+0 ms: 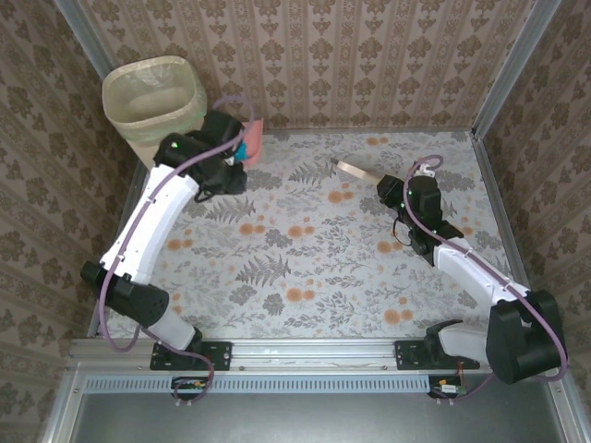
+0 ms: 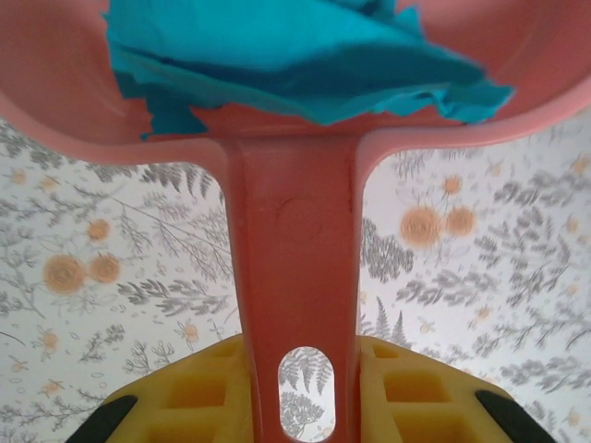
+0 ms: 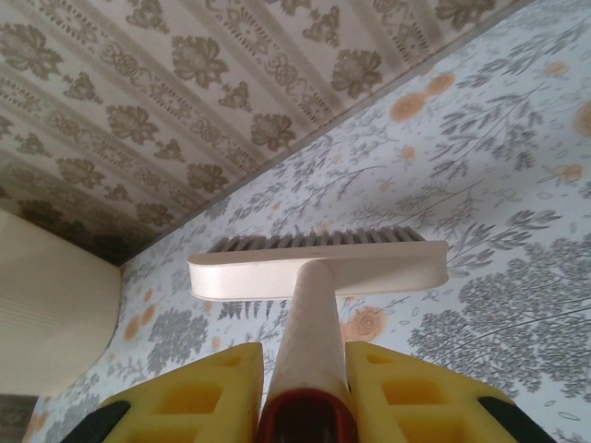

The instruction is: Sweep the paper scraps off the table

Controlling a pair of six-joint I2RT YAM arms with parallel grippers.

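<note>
no readable text, label, brand or number shows on the table [image 1: 314,231] or anything upon it.

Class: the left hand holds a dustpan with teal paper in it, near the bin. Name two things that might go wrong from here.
1. The teal paper lies loose and reaches up to the rim of the dustpan; a tilt or jolt from the left hand might spill it back onto the table.
2. The bin stands at the far left corner; tipping the dustpan short of its mouth, or knocking its rim, could scatter paper.
</note>
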